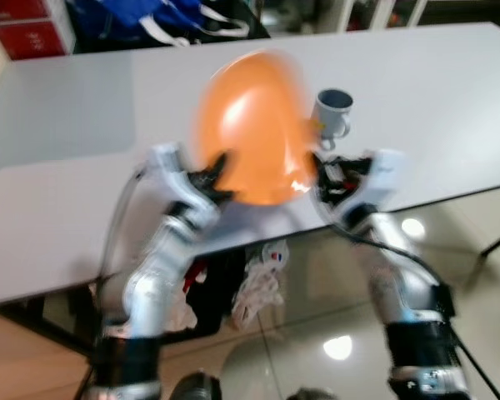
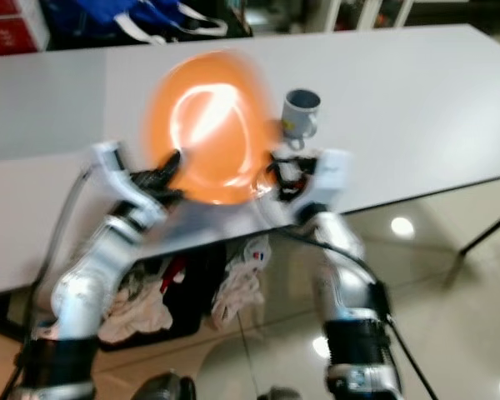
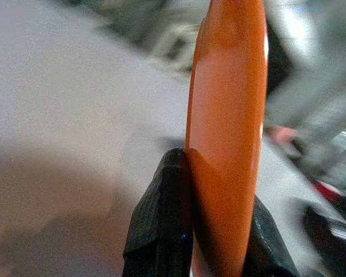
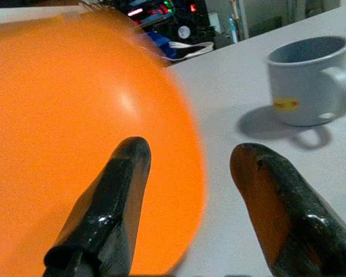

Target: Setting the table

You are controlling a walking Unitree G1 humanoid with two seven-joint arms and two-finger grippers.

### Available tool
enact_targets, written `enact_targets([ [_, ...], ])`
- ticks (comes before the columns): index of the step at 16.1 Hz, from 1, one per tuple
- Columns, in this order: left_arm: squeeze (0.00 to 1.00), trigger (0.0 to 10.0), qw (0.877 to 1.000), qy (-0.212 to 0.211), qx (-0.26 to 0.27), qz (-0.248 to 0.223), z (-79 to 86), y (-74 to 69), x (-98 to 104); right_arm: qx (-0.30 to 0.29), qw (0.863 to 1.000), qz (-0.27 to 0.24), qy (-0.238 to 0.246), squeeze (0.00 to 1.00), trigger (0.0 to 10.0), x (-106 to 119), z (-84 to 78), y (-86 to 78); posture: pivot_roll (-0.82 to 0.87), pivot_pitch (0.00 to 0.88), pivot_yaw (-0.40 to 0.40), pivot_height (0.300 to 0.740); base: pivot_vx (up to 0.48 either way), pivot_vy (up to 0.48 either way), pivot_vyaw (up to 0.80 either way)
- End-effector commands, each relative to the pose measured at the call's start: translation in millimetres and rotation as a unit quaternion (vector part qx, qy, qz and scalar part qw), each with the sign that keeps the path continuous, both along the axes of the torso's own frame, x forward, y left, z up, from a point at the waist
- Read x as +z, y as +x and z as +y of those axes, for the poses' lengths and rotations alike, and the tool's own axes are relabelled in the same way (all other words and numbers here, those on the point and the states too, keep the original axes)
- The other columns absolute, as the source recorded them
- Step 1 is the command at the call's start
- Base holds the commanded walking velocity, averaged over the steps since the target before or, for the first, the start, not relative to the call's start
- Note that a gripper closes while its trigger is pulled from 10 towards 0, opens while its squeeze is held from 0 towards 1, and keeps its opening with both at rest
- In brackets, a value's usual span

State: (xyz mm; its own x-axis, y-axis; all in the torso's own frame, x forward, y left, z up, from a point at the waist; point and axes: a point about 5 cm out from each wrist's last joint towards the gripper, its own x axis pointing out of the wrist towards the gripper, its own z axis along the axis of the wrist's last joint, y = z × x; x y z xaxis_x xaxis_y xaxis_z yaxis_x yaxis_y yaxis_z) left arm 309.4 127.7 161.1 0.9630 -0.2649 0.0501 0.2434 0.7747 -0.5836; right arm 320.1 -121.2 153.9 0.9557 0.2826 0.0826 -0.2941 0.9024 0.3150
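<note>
The left gripper is clamped on the rim of the orange plate, held up on its edge above the white counter in the middle of the frame. The right gripper is apart beside the plate. A grey mug stands just right of it.

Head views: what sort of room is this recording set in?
Probably a dining or common area of a home, though that is uncertain: a long white table holding a grey mug, a glossy tiled floor and a heap of clothes beneath it.
</note>
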Motion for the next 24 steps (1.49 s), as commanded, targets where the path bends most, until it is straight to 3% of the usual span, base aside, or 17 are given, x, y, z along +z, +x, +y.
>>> enact_targets([
  [1,0.0,10.0,0.999,-0.033,0.005,0.011,-3.7,7.3,6.0,-0.027,0.999,-0.018,-0.01,0.0,10.0,6.7,-14.9,-2.0,-0.12,0.117,-0.002,0.74,0.0,0.0,0.0],
  [4,0.0,10.0,0.995,-0.062,-0.005,0.072,-6.6,20.3,-4.4,-0.029,0.999,-0.028,-0.009,0.0,10.0,11.3,-18.1,-5.7,-0.13,0.142,0.001,0.74,0.0,0.0,0.0],
  [5,0.0,10.0,0.992,-0.078,-0.033,0.095,-12.2,26.5,-7.7,-0.026,0.999,-0.029,-0.015,0.0,10.0,12.3,-17.1,-9.1,-0.13,0.153,0.002,0.74,0.0,0.0,0.0],
  [7,0.0,10.0,0.989,-0.092,-0.041,0.105,-15.0,30.7,-7.4,-0.024,0.999,-0.027,-0.015,0.0,10.0,12.1,-16.4,-13.4,-0.14,0.173,0.006,0.74,0.0,0.0,0.0],
  [12,0.0,10.0,0.971,-0.117,0.022,0.206,-0.3,39.2,-33.3,-0.03,0.999,-0.019,-0.023,0.0,10.0,12.7,-21.5,-25.5,-0.16,0.218,0.012,0.74,0.0,0.0,0.0],
  [13,0.29,10.0,0.969,-0.122,0.029,0.211,1.8,39.8,-34.9,-0.03,0.999,-0.019,-0.023,0.0,10.0,12.8,-21.6,-26.7,-0.16,0.222,0.011,0.74,0.0,0.0,0.0],
  [14,0.47,10.0,0.969,-0.126,0.031,0.212,2.4,40.6,-34.9,-0.03,0.999,-0.018,-0.024,0.0,10.0,13.1,-21.5,-27.4,-0.16,0.224,0.011,0.74,0.0,0.0,0.0],
  [15,1.0,10.0,0.968,-0.137,0.033,0.206,3.8,44.5,-31.5,-0.027,0.999,-0.018,-0.021,0.0,10.0,14.1,-20.4,-28.7,-0.16,0.227,0.012,0.74,0.0,0.0,0.0],
  [17,1.0,10.0,0.971,-0.148,0.033,0.184,5.7,52.1,-20.4,-0.025,0.999,-0.018,-0.021,0.0,10.0,15.8,-18.4,-30.5,-0.16,0.228,0.014,0.74,0.0,0.0,0.0],
  [19,1.0,10.0,0.974,-0.131,0.041,0.18,8.8,56.4,-18.2,-0.024,0.999,-0.019,-0.02,0.0,10.0,16.9,-17.5,-31.2,-0.17,0.226,0.015,0.74,0.0,0.0,0.0],
  [21,1.0,10.0,0.979,-0.096,0.053,0.171,12.3,58.7,-15.8,-0.025,0.999,-0.019,-0.019,0.0,10.0,17.8,-17.6,-31.3,-0.17,0.223,0.017,0.74,0.0,0.0,0.0],
  [22,1.0,10.0,0.986,-0.047,0.075,0.144,17.3,61.4,-6.6,-0.023,0.999,-0.021,-0.017,0.0,10.0,18.8,-17.2,-31.1,-0.17,0.22,0.016,0.74,0.0,0.0,0.0],
  [24,1.0,10.0,0.988,0.009,0.084,0.127,18.9,62.6,-1.0,-0.022,0.999,-0.022,-0.016,0.0,10.0,19.5,-16.2,-30.6,-0.16,0.219,0.013,0.74,0.0,0.0,0.0],
])
